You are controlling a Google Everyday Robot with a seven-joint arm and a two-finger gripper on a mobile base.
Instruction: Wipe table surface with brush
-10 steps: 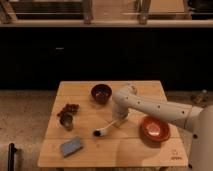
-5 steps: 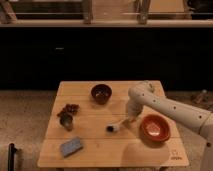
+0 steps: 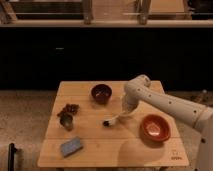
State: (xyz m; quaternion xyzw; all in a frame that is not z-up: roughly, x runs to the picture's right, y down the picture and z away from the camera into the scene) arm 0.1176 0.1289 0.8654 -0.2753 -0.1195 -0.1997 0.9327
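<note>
Dark glazed wall and railing behind; speckled floor around a plank tabletop (image 3: 100, 147). Pincer (image 3: 125, 114) sits low over the tabletop's middle, apparently closed on the white handle of the brush (image 3: 112, 120), whose dark head touches the wood just left of it. Wiping stroke looks under way. Next move likely needs steady downward pressure and a sweep clear of the dark bowl (image 3: 101, 93) behind and red bowl (image 3: 154, 127) to the right. Sponge (image 3: 72, 146) lies well apart, front-left.
</note>
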